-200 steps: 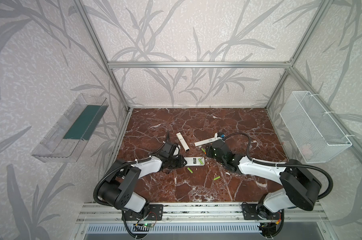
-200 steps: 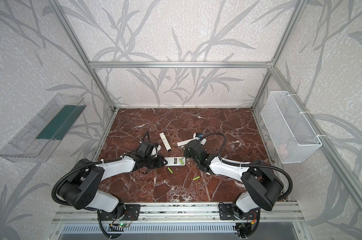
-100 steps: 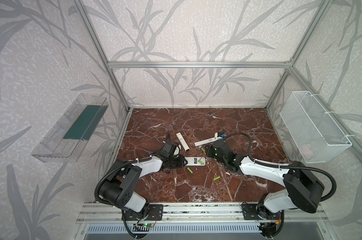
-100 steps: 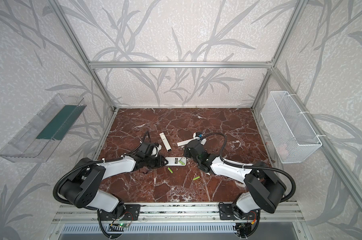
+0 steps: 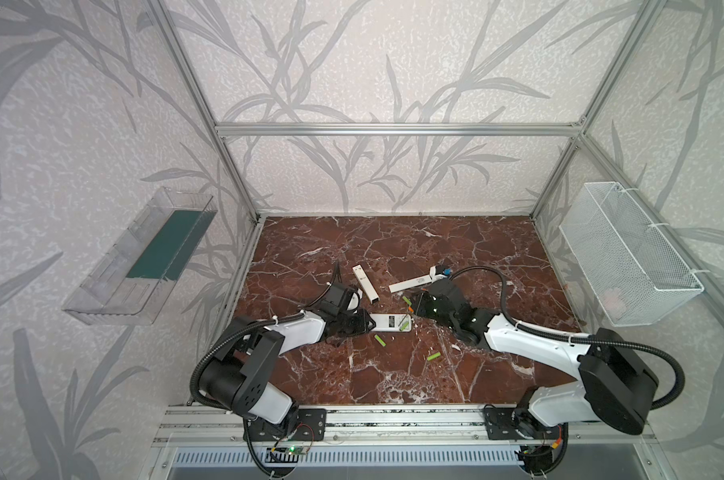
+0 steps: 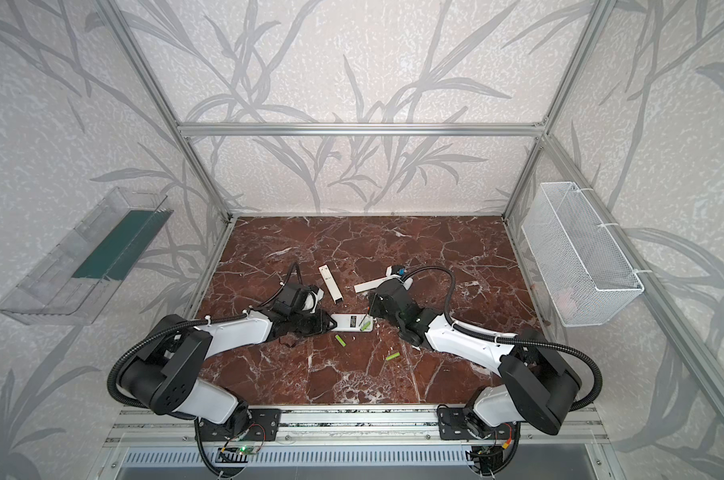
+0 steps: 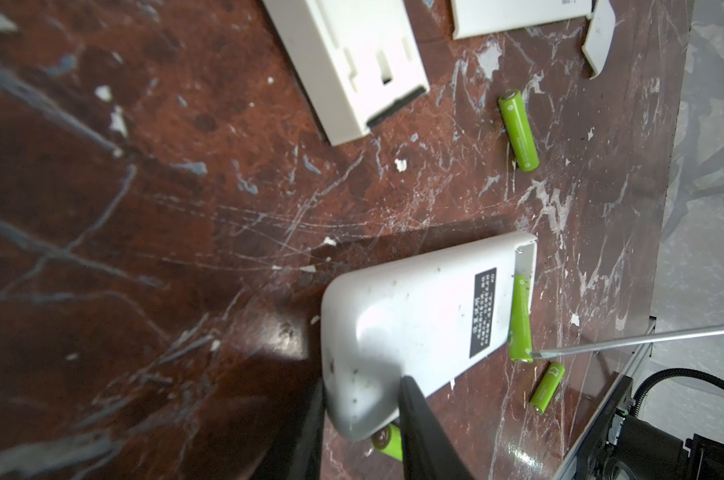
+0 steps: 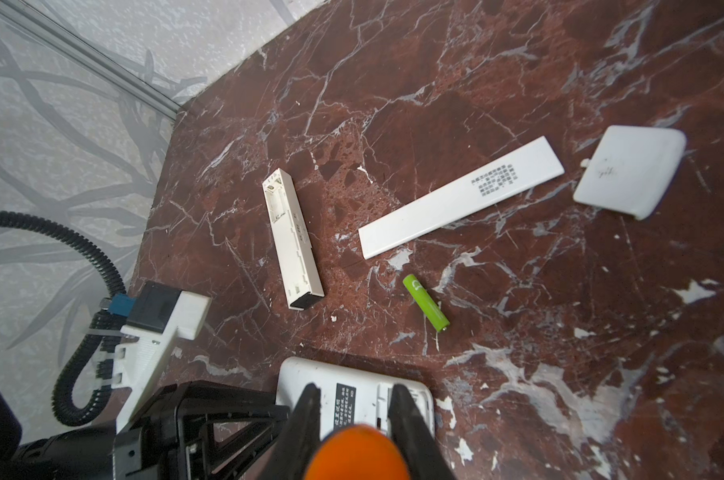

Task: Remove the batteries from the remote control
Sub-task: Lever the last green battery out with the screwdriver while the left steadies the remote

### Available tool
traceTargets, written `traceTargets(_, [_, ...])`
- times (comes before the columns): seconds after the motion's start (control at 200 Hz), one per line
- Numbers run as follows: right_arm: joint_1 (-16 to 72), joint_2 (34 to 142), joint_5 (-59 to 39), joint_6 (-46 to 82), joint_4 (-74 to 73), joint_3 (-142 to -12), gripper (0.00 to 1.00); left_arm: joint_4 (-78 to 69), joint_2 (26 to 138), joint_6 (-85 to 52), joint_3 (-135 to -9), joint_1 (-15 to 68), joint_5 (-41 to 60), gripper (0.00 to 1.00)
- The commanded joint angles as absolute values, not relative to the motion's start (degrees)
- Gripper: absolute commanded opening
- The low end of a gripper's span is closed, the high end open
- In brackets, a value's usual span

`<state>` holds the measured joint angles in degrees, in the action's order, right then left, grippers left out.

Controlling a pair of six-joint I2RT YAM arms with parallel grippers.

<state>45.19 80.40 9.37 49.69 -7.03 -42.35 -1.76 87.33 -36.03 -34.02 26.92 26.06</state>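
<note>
Left pincer [image 7: 362, 409]: is pinching the rounded end of the white remote control [image 7: 414, 324] between its black fingers. In both top views it is blending into the dark wrist, so the grip is reading clearly only from the left wrist view.
Right pincer [image 8: 354, 392]: is squeezing an orange-handled screwdriver [image 8: 356, 453]. The handle is blurring and running off the frame edge.
Remote control: is lying label side up near the middle of the marble counter [image 5: 393, 374]. In the top views it is running from 9 to 3 o'clock, with its bay open at the 3 o'clock end. Its button face is turning down, out of sight.
Batteries: four lime-green cells are showing, one in the remote control and three loose.
Seated battery [image 7: 520, 320]: is lying in the open bay with the screwdriver's tip touching its end. The bay wall is hiding part of its side.
Tucked battery [image 7: 387, 442]: is lying at the remote control's 6 o'clock, just beside it. The gripped end and a finger are half covering it in the left wrist view.
Far battery [image 5: 406, 299]: is lying at 1 o'clock, just in front of the right pincer.
Outlying battery [image 5: 433, 356]: is lying at 4 o'clock, apart from the remote control.
Slim remote [image 5: 365, 282]: is lying at 11 o'clock. The frame edge is cutting it off in the left wrist view.
Long cover [image 8: 462, 197]: is lying flat at 1 o'clock.
Small cover [image 8: 630, 172]: is lying beside the long cover's end. In the top views it is proving hard to tell from the white wrist mount.
Wire basket [image 5: 626, 257]: is hanging on the 3 o'clock wall. Something pale inside is staying too blurred to name.
</note>
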Motion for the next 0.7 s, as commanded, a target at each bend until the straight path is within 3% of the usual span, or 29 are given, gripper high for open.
traceTargets(0.0, [45.13, 78.5, 9.12, 49.46, -4.81, -41.89, 0.0, 3.08, 89.63, -36.12, -33.47, 26.94, 23.82, 0.33])
traceTargets(0.315, [45.14, 77.62, 10.79, 47.53, -4.24, -43.47, 0.0, 3.6, 88.91, -36.2, -33.06, 26.93, 23.43, 0.33])
traceTargets(0.695, [43.79, 84.57, 9.98, 39.44, -1.2, -50.61, 0.0, 3.69, 88.56, -36.15, -33.14, 26.94, 23.53, 0.33])
